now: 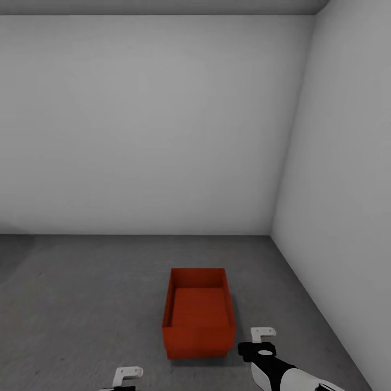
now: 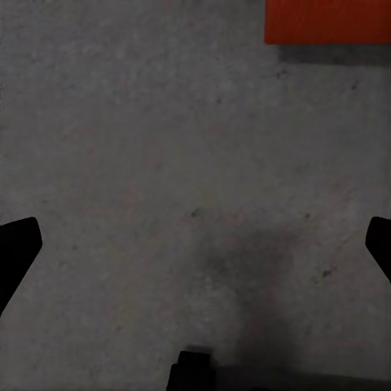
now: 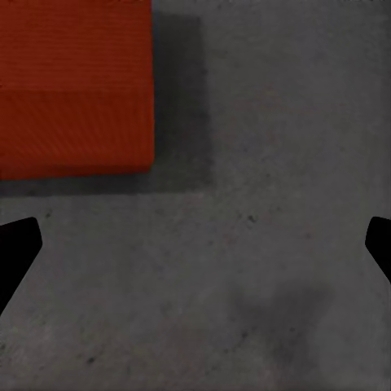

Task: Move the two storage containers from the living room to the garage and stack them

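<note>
Sitting on the mottled grey floor [image 1: 81, 304], the thin-walled red bin [image 1: 198, 312] shows its hollow from the head; both pincers [image 2: 195, 244] [image 3: 195, 244] seemingly spread, empty.

We find no legible text, label, brand, number or sign on any surface. The red-orange storage container [image 1: 198, 312], just beside the right gripper [image 1: 264, 334] and a little further from the left gripper [image 1: 128, 373], carries plain, unmarked walls. The dark grey floor [image 1: 81, 304] beneath both grippers shows only faint mottling, and the grey-white walls [image 1: 152, 125] beyond the container bear no lettering. The black gripper fingers [image 1: 263, 331] are likewise unmarked.
</note>
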Robot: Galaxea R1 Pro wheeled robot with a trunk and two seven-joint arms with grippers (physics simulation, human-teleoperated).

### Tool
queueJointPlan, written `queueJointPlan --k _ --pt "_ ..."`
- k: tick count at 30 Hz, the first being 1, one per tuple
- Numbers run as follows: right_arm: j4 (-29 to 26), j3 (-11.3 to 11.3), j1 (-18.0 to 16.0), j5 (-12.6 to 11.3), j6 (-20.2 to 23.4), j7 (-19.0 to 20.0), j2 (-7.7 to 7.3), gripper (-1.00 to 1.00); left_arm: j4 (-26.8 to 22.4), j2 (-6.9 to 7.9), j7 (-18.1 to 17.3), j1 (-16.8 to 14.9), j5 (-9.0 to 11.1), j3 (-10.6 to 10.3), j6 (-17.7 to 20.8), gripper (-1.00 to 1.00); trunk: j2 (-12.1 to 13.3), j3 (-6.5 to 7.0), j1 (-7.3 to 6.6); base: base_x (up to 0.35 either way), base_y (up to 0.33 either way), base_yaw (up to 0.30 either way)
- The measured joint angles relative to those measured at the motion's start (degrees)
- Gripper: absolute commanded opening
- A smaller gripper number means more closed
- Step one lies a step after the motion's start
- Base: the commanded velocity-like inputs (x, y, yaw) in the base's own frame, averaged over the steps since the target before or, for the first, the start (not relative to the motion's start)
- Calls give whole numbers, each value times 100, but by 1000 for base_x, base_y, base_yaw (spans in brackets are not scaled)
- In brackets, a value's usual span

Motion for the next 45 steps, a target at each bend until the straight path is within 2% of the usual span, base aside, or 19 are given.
queueJointPlan --k 8,15,26,35,41,45 --pt "-1 -1 2 20 4 1 -1 100 0 0 0 0 0 0 0 100 0 0 0 0 0 0" --pt "74 0 297 35 82 -14 -26 100 0 0 0 -2 0 0 0 100 0 0 0 0 0 0" --pt "87 1 359 30 87 -24 -30 100 0 0 0 -3 0 0 0 100 0 3 0 0 0 0" --pt "88 3 649 18 48 -48 -9 100 0 0 0 -3 0 0 0 100 0 68 0 0 0 0" --pt "88 6 708 18 74 -46 -5 100 0 0 0 -3 0 0 0 100 0 122 0 0 0 0" --pt "88 12 955 20 53 -45 1 100 0 0 0 1 0 0 0 100 0 157 0 0 0 0"
